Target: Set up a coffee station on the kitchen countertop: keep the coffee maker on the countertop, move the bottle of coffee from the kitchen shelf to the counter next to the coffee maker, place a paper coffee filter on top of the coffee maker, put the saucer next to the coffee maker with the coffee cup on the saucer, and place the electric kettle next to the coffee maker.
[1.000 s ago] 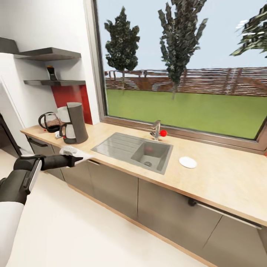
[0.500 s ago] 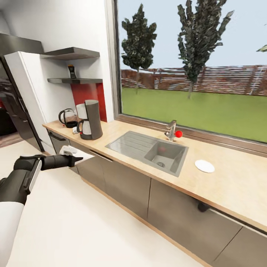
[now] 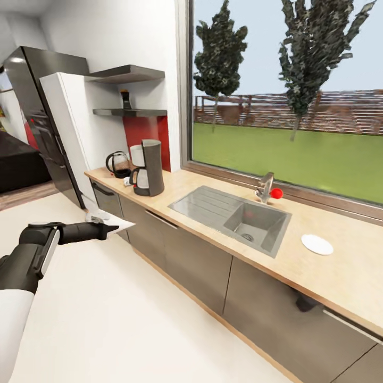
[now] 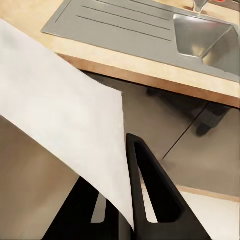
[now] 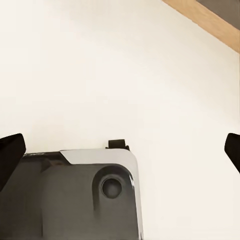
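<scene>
Between the left tool's [image 4: 117, 200] clamped fingers, the paper coffee filter [image 4: 60, 110] projects forward.

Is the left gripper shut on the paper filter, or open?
Shut on it. In the left wrist view the filter runs down between the dark fingers; in the head view it sticks out past the left gripper.

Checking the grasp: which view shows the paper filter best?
Left wrist view: the paper filter spreads wide and flat, pinched by the left gripper. The head view gives a small white sliver at the fingertips. The right wrist view looks at the floor.
</scene>
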`<state>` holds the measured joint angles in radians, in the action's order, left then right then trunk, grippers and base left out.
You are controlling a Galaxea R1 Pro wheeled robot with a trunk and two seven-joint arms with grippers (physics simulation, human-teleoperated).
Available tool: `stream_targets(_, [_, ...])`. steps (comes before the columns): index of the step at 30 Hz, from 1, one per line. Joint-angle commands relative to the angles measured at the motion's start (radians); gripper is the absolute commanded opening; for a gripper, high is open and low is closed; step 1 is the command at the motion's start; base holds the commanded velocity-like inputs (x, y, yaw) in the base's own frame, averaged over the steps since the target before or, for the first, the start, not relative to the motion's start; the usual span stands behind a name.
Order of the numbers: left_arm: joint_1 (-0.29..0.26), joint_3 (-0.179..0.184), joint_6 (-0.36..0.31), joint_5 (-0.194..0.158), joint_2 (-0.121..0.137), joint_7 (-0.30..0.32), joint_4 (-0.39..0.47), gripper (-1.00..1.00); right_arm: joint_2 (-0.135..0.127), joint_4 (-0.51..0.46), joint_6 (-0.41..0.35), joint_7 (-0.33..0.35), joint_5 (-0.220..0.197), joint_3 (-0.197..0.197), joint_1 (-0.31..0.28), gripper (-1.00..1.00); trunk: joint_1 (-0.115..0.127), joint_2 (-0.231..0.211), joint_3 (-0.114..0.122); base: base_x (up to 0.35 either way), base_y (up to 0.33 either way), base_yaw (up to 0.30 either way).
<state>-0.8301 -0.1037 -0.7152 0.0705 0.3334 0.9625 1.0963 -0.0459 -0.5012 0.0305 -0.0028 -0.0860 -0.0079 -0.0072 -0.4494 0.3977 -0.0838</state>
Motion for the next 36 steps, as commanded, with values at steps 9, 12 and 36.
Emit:
stream_targets(9, [-0.002,-0.002,-0.001,0.012,-0.001,0.009,-0.001,-1.0,0.0,0.001,0.003,0.0,-0.009,0.001,0.0,1.0,-0.001,0.002,-0.011,0.131,0.099,0.219])
stream_targets(12, [-0.001,-0.002,-0.001,0.012,0.0,0.009,-0.001,-1.0,0.0,0.001,0.003,0.0,-0.009,0.001,0.0,1.0,-0.001,0.002,-0.014,0.243,0.213,0.219])
stream_targets(36, [0.002,-0.002,0.0,0.014,0.001,0.006,-0.003,-1.0,-0.007,0.289,0.005,0.001,-0.002,0.01,0.0,1.0,-0.001,0.002,-0.035,0.268,0.207,0.19])
